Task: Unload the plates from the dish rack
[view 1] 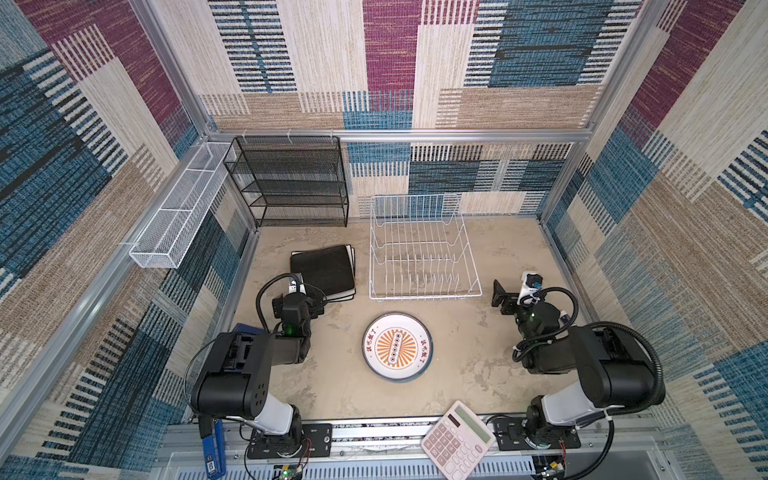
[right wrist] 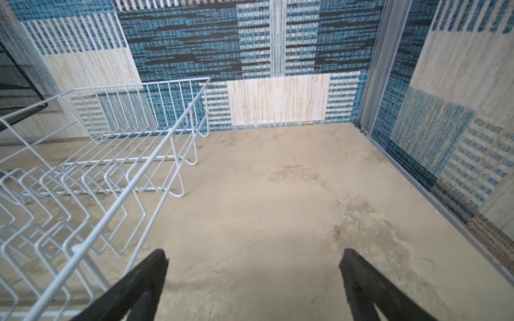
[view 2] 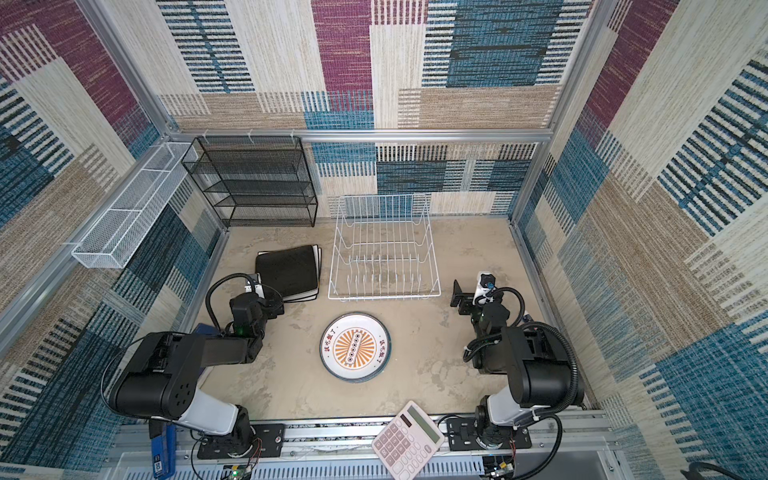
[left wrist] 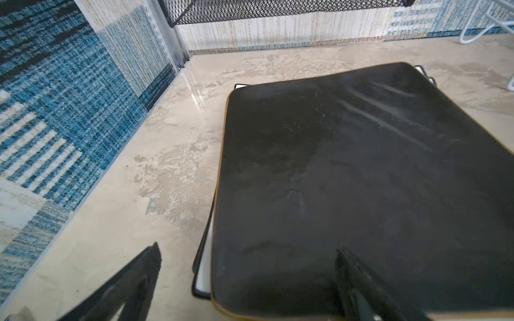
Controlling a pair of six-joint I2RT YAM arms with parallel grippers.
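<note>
The white wire dish rack [view 1: 424, 297] [view 2: 384, 297] [right wrist: 116, 205] stands at the back middle with no plates in it. To its left a black square plate [view 1: 323, 270] [view 2: 287, 268] [left wrist: 347, 180] lies flat on top of white dark-edged plates [left wrist: 204, 266]. A round white plate with an orange printed face [view 1: 397, 345] [view 2: 355, 347] lies in front of the rack; dark rims show under it. My left gripper [left wrist: 248, 250] is open over the near edge of the black plate, one finger over it, one beside it. My right gripper [view 1: 503, 299] [right wrist: 253, 252] is open over bare table right of the rack.
A black mesh tiered shelf [view 1: 291, 183] stands at the back left. A long white mesh basket [view 1: 178, 212] hangs on the left wall. A pink calculator [view 1: 457, 438] lies on the front rail. Patterned walls close in three sides.
</note>
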